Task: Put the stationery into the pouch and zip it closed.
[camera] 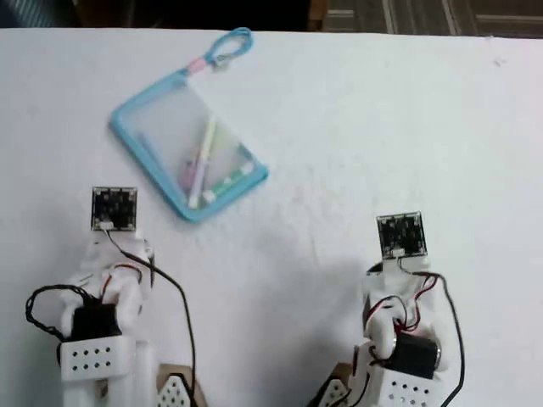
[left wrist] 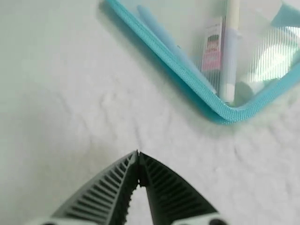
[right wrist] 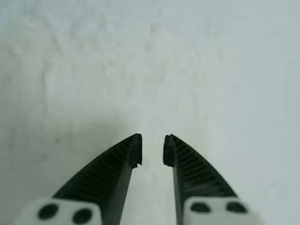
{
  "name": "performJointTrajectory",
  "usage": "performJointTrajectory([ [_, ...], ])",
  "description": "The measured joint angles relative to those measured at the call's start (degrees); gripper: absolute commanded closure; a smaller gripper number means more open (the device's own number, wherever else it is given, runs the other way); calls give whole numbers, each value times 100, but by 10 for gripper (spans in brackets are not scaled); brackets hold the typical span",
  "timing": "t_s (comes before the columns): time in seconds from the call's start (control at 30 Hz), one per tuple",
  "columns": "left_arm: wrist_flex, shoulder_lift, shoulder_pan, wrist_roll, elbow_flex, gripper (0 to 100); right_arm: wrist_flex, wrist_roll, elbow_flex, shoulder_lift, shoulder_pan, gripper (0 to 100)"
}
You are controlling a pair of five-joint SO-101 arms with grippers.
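Observation:
The pouch (camera: 174, 127), clear with a light blue border, lies flat at the table's back left, and a blue loop (camera: 231, 45) sticks out of its far corner. Several pens (camera: 204, 161) lie inside it behind the clear wall. In the left wrist view a corner of the pouch (left wrist: 220, 111) and the pens (left wrist: 230, 51) are just ahead of my left gripper (left wrist: 138, 155), which is shut and empty over bare table. My right gripper (right wrist: 152, 149) hangs over bare table with its fingers slightly open and nothing between them.
Both arms sit folded at the near edge, the left arm (camera: 110, 280) a short way in front of the pouch and the right arm (camera: 399, 297) well to its right. The white table (camera: 382, 127) runs back to a dark edge.

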Motion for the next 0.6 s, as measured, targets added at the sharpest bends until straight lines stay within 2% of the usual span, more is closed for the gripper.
performJointTrajectory([
  [0.43, -958, -264, 0, -325, 870, 980, 53, -220, 642, 0, -220, 950],
  [0.53, -949, -791, 0, -325, 1073, 979, 53, -220, 642, 0, -220, 950],
  [0.6, -642, -1257, 0, -316, 1081, 979, 53, -220, 642, 0, -220, 950],
])
